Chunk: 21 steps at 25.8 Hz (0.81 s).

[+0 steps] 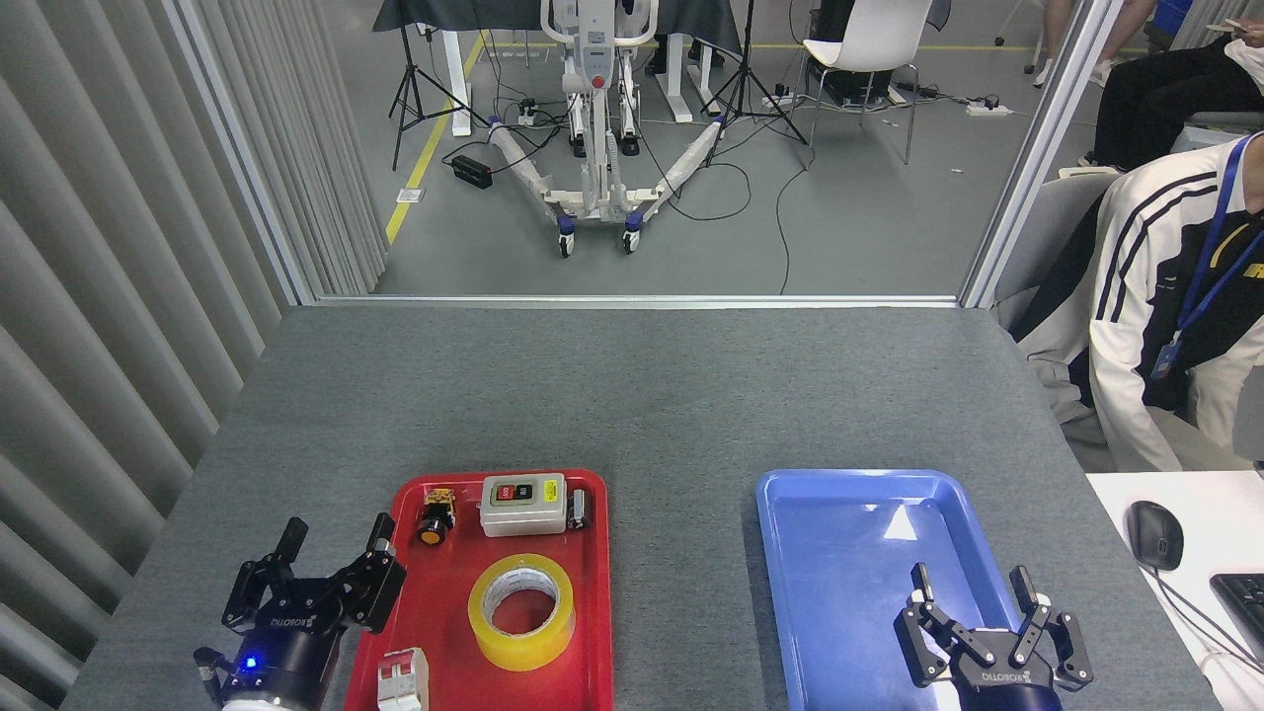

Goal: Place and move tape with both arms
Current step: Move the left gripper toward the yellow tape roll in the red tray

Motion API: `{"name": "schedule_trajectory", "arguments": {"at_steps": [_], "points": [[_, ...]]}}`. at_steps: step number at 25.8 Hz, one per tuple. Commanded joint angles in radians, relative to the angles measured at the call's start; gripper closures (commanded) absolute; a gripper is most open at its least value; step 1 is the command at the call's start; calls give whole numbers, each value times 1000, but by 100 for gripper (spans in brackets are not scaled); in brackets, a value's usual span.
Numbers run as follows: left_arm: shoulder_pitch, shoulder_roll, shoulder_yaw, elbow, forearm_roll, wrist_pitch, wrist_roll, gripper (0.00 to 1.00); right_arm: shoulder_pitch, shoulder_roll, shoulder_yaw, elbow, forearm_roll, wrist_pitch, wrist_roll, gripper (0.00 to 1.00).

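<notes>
**On a grey workbench, a tape roll sits between two idle grippers**

On the grey felt-topped table (632,395), a roll of yellow tape (520,611) lies flat, core up, in the near half of a red tray (592,592). The tape touches neither gripper. Sharing the tray are a grey switch box (523,504) with red and black buttons at the far edge, a small yellow-and-black push button (435,516) to its left, a dark cylindrical part (579,509) just to its right, and a white-and-red breaker (403,679) at the near left corner.

The left gripper (336,543) hovers just outside the tray's left rim, its black fingers (291,538) spread wide and gripping nothing; a blue light glows on its wrist. The right gripper (973,585) hangs over the near part of a blue tray (790,553), which is well apart from the red one on the right of the table. Its fingers (921,581) are likewise spread apart and carry nothing.

Beyond the table's far edge, a white wheeled stand (595,118), tripods and cables occupy the grey floor, with a white chair (869,44) behind. At right, a person in a white jacket (1145,296) with black stripes and a blue lanyard sits beside a white desk (1136,504) holding a black mouse (1154,534).
</notes>
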Motion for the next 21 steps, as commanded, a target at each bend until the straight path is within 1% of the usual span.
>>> {"name": "schedule_trajectory", "arguments": {"at_steps": [1,3,4,5,18,21], "points": [[0,4,-1,1,0,-6,-2,0,0,-3,0,1,0,3,-5,0],[2,5,-8,4,-17,-8,46,0,0,-3,0,1,0,3,-5,0],[2,7,-8,3,-20,-7,93,0,0,-3,0,-1,0,3,-5,0],[2,10,-1,1,-6,-6,118,0,0,-3,0,1,0,3,-5,0],[2,13,0,7,0,10,106,0,1,-2,0,-1,0,4,-5,0],[0,18,0,1,-1,1,101,0,1,-2,0,-1,0,4,-4,0]]}}
